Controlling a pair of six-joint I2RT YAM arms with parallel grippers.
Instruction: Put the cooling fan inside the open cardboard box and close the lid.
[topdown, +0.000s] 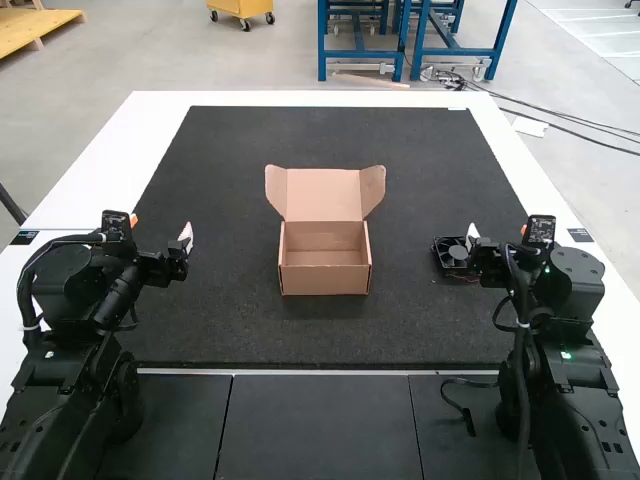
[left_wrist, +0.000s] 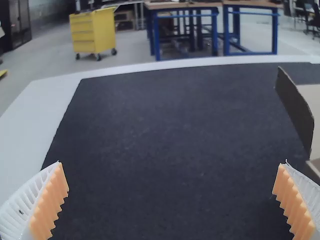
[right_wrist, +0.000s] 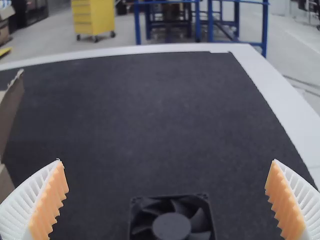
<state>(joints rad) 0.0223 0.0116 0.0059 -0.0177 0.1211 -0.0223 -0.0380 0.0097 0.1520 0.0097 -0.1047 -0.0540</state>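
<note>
An open cardboard box (topdown: 325, 257) stands mid-mat, its lid (topdown: 324, 192) raised at the far side with both side flaps out. A black square cooling fan (topdown: 453, 254) lies flat on the mat to the box's right. My right gripper (topdown: 473, 243) hovers open just over the fan; in the right wrist view the fan (right_wrist: 172, 218) lies between the white ribbed fingers (right_wrist: 41, 203). My left gripper (topdown: 184, 240) is open at the mat's left side, well apart from the box, whose edge (left_wrist: 295, 110) appears in the left wrist view.
A black mat (topdown: 320, 150) covers the white table (topdown: 90, 170). Bare mat lies in front of and beyond the box. Both arm bases stand at the near corners.
</note>
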